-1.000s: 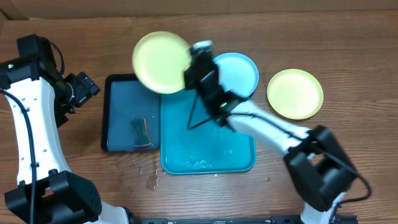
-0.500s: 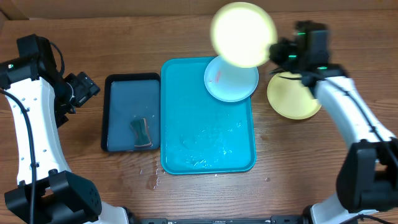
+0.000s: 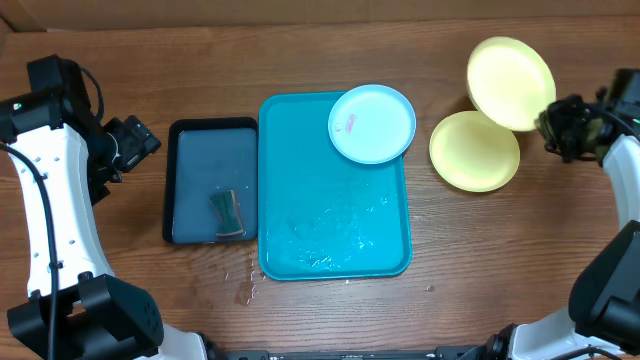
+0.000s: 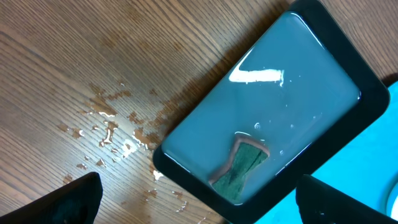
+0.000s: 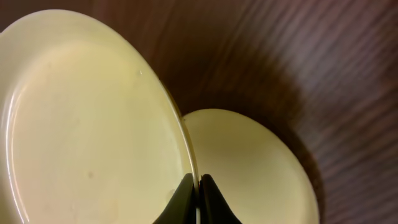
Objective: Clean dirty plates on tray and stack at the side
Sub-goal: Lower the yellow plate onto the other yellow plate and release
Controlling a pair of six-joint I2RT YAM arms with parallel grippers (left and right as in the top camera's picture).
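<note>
The right pincer (image 5: 198,186) is pinched tight on the rim of a yellow-green plate (image 5: 93,124). It holds that plate up in the air, tipped on its side, over the far right part of the wooden table (image 3: 300,40). Just below it, a second yellow-green plate (image 3: 474,150) lies flat on the table, to the right of the turquoise tray (image 3: 300,200). The light blue plate (image 3: 372,123) sits on the tray's far right corner and pokes a little over the rim. It has a small pink smear on it. The tray is wet.

The left pincer (image 3: 138,138) hangs over the left side with its two fingers spread wide and nothing between them. Under it is a dark tray (image 3: 190,160) with water and a green sponge (image 3: 227,213) in it. Water drops (image 4: 112,130) lie on the wood beside the dark tray.
</note>
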